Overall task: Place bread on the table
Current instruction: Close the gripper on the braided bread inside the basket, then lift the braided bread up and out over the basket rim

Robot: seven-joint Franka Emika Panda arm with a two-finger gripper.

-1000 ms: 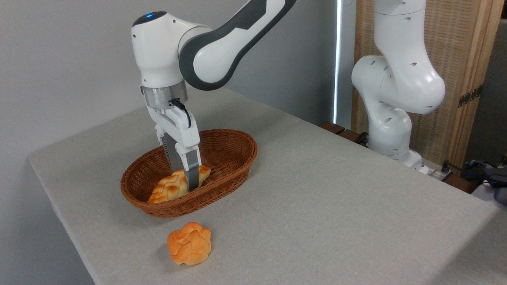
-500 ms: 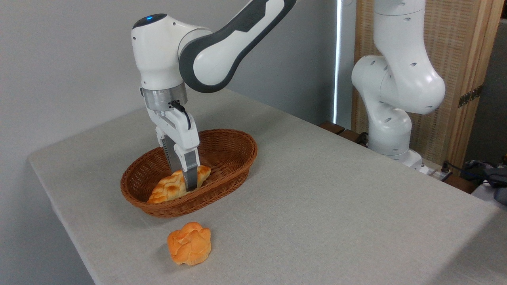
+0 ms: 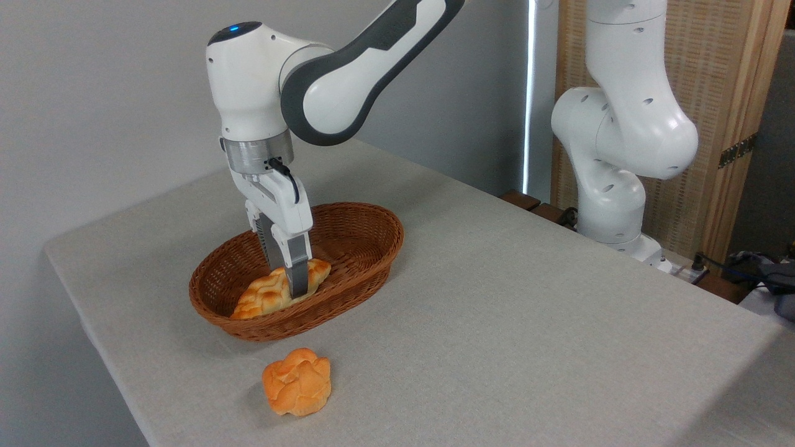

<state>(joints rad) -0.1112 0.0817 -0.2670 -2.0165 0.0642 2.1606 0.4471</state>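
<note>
Open table right of basket

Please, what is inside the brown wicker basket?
Inside the basket lies one braided bread. The pincer reaches down around its middle, so that part is covered. The rest of the basket floor looks bare.

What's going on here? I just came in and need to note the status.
The robot arm's gripper is down in the wicker basket, its fingers closing around the braided bread. The loaf is not yet out on the table. A round bun lies on the cloth in front of the basket.
</note>
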